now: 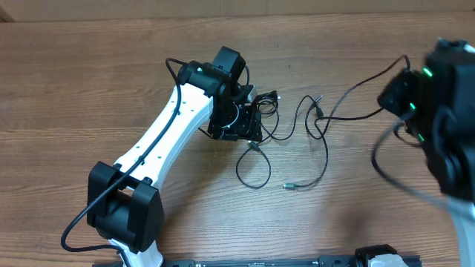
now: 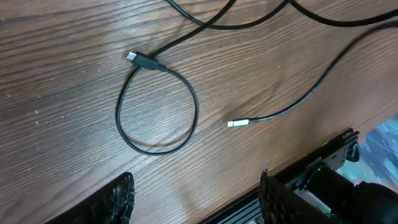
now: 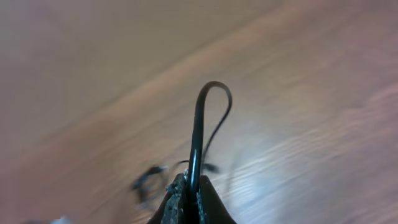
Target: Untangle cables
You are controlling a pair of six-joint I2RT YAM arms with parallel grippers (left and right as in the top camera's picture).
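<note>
— Where do the cables [image 2: 149,62] end in the left wrist view?
— One at the black plug on the loop, one at the silver plug tip to the right, and the left gripper's fingers [image 2: 118,200] are cropped at the bottom.
— Overhead?
— The right arm [image 1: 445,119] is blurred and cut by the right edge.
— Right wrist view?
— Beyond the pinched strand [image 3: 197,137], all blur.

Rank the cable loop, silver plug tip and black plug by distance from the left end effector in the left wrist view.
1. Cable loop: its near edge lies just ahead of the open left end effector, slightly left.
2. Silver plug tip: ahead, to the right.
3. Black plug: at the loop's far side, left.
</note>
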